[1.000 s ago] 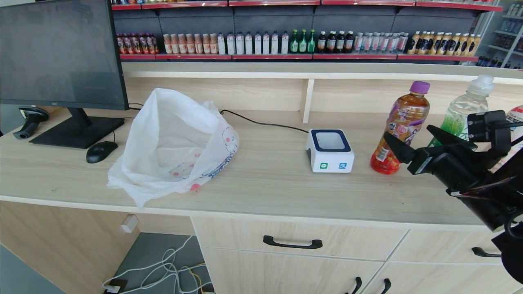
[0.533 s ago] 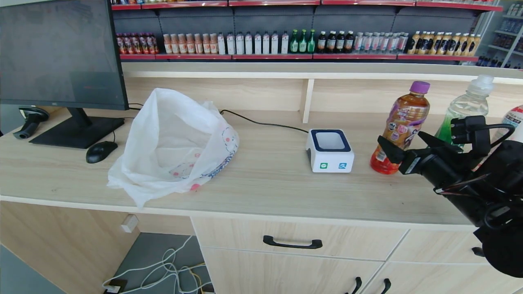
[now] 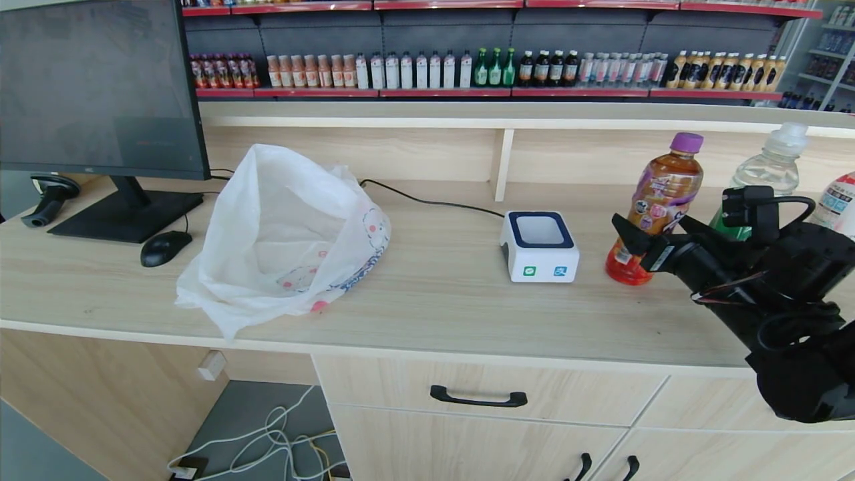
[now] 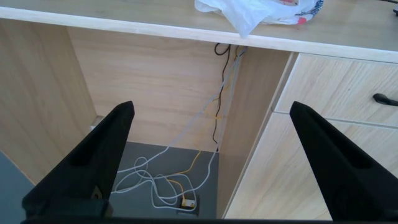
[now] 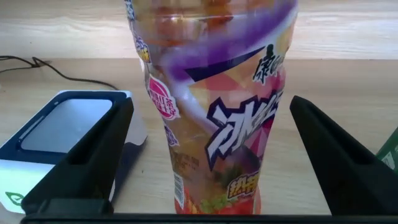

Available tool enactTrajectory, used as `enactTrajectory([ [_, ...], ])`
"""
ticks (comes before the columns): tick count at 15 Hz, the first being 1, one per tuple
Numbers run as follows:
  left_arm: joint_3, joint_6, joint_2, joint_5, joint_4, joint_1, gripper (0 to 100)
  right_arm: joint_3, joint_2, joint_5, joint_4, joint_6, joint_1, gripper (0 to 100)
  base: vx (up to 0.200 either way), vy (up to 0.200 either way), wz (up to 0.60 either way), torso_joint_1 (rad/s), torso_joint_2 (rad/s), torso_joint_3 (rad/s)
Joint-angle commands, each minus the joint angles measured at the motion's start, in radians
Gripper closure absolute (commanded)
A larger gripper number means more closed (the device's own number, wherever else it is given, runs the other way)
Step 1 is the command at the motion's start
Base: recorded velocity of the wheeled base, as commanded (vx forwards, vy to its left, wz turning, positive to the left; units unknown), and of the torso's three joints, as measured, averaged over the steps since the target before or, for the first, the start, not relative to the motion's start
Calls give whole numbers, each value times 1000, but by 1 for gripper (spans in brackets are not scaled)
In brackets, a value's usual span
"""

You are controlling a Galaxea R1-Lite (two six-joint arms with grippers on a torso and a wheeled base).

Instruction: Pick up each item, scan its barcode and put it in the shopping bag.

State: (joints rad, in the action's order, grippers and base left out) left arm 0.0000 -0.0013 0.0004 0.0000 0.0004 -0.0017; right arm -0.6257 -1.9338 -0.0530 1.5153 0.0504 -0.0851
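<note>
The right gripper is spread wide at the bottle, one finger on each side of its lower half, holding nothing. In the right wrist view the bottle stands upright between the two fingers. There looks to be a gap on both sides, though I can't be sure the pads are clear of it. The bottle, amber with a purple cap, stands on the counter just right of the scanner. A clear bottle with a green label stands behind the arm. The bag sits slumped and open towards the left, well apart from the bottle, near the mouse and monitor. The left gripper hangs below the counter edge, fully open and empty, facing loose cables.
</note>
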Motion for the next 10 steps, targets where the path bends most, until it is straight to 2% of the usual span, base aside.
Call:
enactTrajectory([
  [1, 0, 0, 0, 0, 0, 0, 0, -34, -36, -2, 0, -1, 2, 0, 0, 0, 0, 0, 0, 0],
  [7, 0, 0, 0, 0, 0, 0, 0, -83, -82, -2, 0, -3, 2, 0, 0, 0, 0, 0, 0, 0],
  [8, 0, 1, 0, 0, 0, 0, 0, -91, -83, -2, 0, -3, 2, 100, 0, 0, 0, 0, 0, 0],
  [10, 0, 1, 0, 0, 0, 0, 0, -92, -85, -2, 0, 0, 4, 100, 0, 0, 0, 0, 0, 0],
])
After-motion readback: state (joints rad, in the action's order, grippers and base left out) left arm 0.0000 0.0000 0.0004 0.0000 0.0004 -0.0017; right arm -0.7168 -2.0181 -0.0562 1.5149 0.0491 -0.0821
